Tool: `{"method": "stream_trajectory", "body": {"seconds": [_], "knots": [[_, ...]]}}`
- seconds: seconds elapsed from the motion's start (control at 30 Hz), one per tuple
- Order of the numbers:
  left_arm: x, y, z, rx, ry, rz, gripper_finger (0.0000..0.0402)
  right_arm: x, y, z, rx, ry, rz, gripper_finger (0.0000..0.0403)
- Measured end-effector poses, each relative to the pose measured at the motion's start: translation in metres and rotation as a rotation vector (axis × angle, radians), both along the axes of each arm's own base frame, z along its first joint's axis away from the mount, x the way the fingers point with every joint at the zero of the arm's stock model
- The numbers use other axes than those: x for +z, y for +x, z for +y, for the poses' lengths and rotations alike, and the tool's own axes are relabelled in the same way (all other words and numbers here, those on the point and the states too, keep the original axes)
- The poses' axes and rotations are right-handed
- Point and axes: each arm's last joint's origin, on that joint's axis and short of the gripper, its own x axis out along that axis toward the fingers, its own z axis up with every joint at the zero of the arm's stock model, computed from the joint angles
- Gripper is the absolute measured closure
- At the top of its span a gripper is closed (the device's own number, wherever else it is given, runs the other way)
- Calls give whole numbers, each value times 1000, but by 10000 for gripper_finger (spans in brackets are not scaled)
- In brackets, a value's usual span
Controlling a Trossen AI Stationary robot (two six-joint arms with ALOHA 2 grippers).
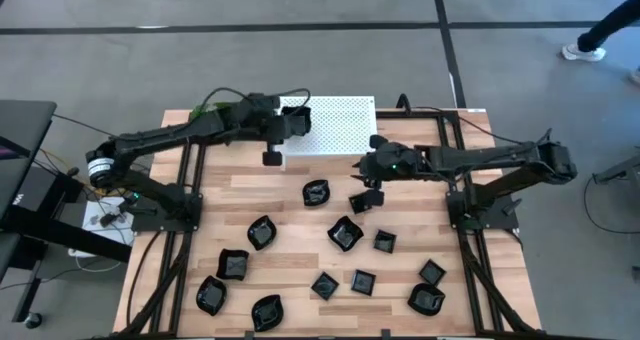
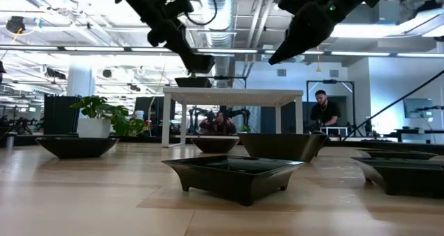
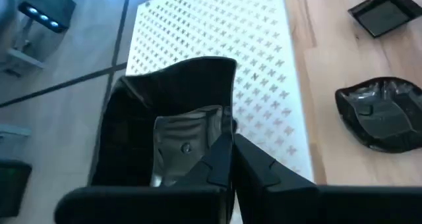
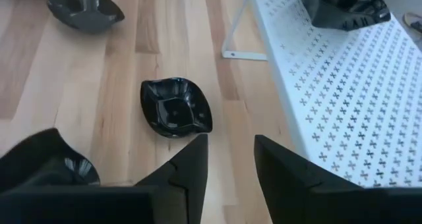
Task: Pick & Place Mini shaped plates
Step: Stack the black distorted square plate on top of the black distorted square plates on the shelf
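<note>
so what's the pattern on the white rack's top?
The white rack has a regular grid of small cross-shaped perforations, clearest in the left wrist view.

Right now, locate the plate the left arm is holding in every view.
High view: plate at the white rack's left edge.
Low view: plate just above the rack, upper middle.
Left wrist view: plate at centre, between the left fingers.
Right wrist view: plate top right, over the rack.
Shared landmark: the white rack.

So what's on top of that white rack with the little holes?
The left arm's fingers hold one black dish just above the white rack. The rack's holed top looks bare otherwise; the part under the dish is hidden.
</note>
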Motion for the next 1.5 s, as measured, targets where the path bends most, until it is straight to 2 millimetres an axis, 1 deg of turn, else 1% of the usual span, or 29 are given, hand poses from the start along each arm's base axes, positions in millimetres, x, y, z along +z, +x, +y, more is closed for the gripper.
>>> {"method": "stream_trajectory", "body": {"seconds": [0.13,0.2,0.33,0.47,0.73,0.93,1.03,1.1,1.23,1.33,1.4,1.5], "knots": [[-12,-8,11,-62,24,50,395,-1,1,1,1,4,1,284],[-18,-10,12,-108,33,71,395,-1,2,2,3,9,-7,284],[-29,-12,11,-143,51,106,394,-1,3,3,6,10,-11,284],[-30,-11,12,-144,67,86,393,-1,3,4,9,10,-13,284],[-30,-10,12,-145,73,78,371,1,4,4,9,10,-32,284],[-29,-10,12,-177,112,86,346,1,4,4,9,9,-32,284],[-27,-8,11,-163,146,73,330,1,4,4,9,9,-32,284],[-22,-7,8,-145,179,64,321,1,4,4,9,9,-32,284],[-9,-8,-10,-163,226,20,309,0,4,4,9,10,-32,284],[1,-10,-24,-169,199,-39,307,0,4,4,5,15,-33,284],[3,-9,-30,-156,150,-70,309,0,4,4,-4,29,-37,284],[-8,-8,-35,-196,84,-65,317,0,4,4,-8,36,-38,284]]}}
